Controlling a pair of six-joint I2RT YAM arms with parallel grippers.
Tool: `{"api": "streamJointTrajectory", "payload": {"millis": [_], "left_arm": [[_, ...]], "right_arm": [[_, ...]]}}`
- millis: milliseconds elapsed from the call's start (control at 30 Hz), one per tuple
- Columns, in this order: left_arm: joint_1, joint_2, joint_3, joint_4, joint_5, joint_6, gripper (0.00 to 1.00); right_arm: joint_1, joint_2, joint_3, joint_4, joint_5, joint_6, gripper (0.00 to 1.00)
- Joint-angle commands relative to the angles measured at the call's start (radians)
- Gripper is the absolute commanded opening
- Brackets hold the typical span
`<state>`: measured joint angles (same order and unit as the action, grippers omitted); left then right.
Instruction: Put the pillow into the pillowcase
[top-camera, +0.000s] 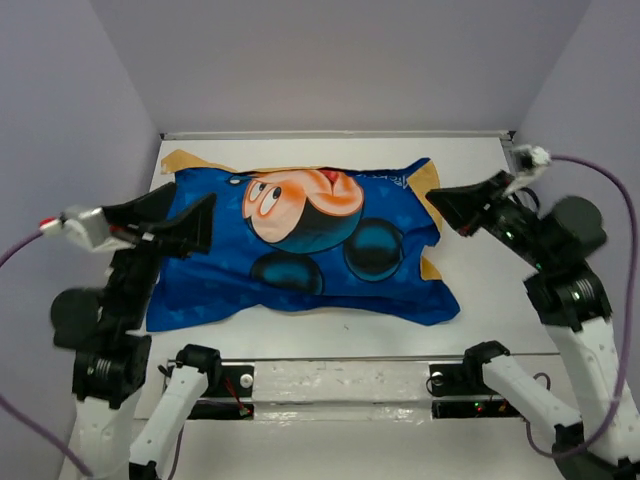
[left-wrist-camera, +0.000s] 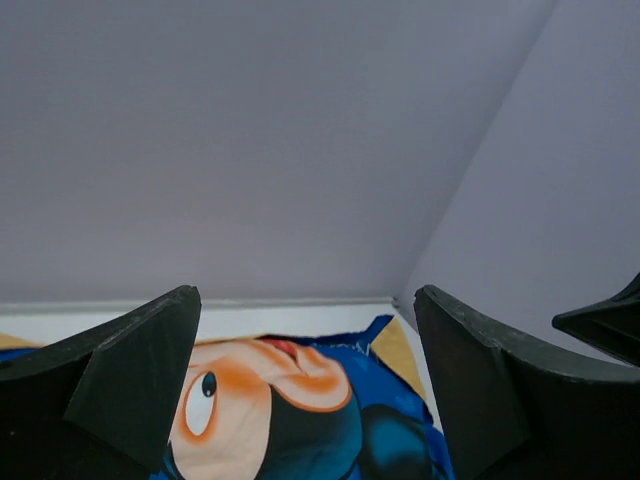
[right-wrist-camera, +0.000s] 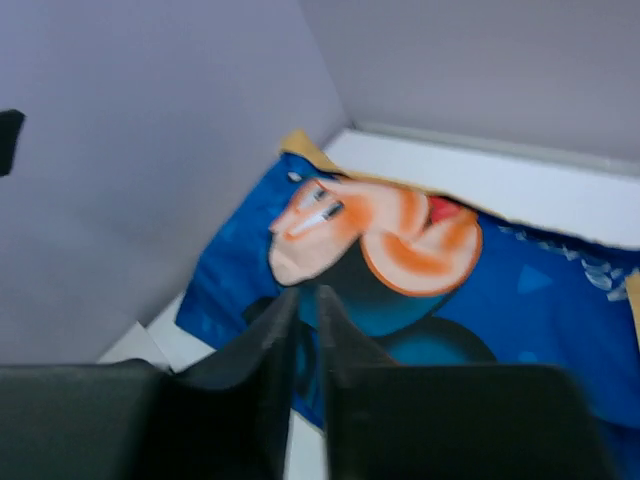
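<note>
The pillowcase (top-camera: 300, 245) lies flat across the white table, blue mouse-head face up, with mustard-yellow fabric showing at its far left and right corners. It looks empty. No white pillow shows in any view. My left gripper (top-camera: 197, 218) hovers above the case's left edge, jaws wide open and empty; the case shows between its fingers in the left wrist view (left-wrist-camera: 300, 400). My right gripper (top-camera: 435, 198) hovers above the case's right end, fingers nearly together with nothing between them (right-wrist-camera: 305, 300). The case shows in the middle of the right wrist view (right-wrist-camera: 440, 290).
Lavender walls close in the table (top-camera: 500, 280) at the back and both sides. A clear rail (top-camera: 340, 380) with both arm bases runs along the near edge. Purple cables (top-camera: 610, 190) loop from each wrist.
</note>
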<state>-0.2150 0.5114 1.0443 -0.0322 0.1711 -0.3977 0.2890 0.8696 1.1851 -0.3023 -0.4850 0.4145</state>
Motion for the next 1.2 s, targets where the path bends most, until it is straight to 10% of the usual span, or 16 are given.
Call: {"api": "streamJointTrajectory", "payload": {"millis": [0, 33, 67, 400, 833, 900, 967, 1167], "left_arm": [[-0.001, -0.135, 0.184, -0.055, 0.044, 0.098, 0.99], [-0.001, -0.181, 0.213, -0.076, 0.050, 0.112, 0.99], [-0.003, -0.200, 0.233, -0.089, 0.056, 0.125, 0.99], [-0.029, -0.242, 0.033, -0.132, -0.209, 0.148, 0.99], [0.119, 0.444, -0.098, 0.183, -0.454, -0.038, 0.99], [0.311, 0.502, -0.116, 0.210, -0.255, -0.134, 0.99], [0.405, 0.544, -0.147, 0.267, -0.106, -0.199, 0.99], [0.631, 0.749, -0.167, 0.417, 0.133, -0.366, 0.99]], "right_arm": [[-0.001, -0.308, 0.010, 0.120, -0.008, 0.017, 0.30], [-0.001, -0.392, 0.001, 0.115, 0.037, 0.017, 0.54], [-0.001, -0.424, 0.001, 0.089, 0.061, 0.007, 0.99], [-0.001, -0.307, 0.045, -0.153, 0.151, -0.052, 1.00], [-0.001, 0.249, -0.004, 0.104, 0.168, -0.141, 1.00], [-0.001, 0.290, 0.001, 0.106, 0.135, -0.144, 0.73], [-0.001, 0.302, -0.005, 0.123, 0.126, -0.131, 0.00], [-0.001, 0.313, -0.028, 0.167, 0.069, -0.106, 0.04]]}}
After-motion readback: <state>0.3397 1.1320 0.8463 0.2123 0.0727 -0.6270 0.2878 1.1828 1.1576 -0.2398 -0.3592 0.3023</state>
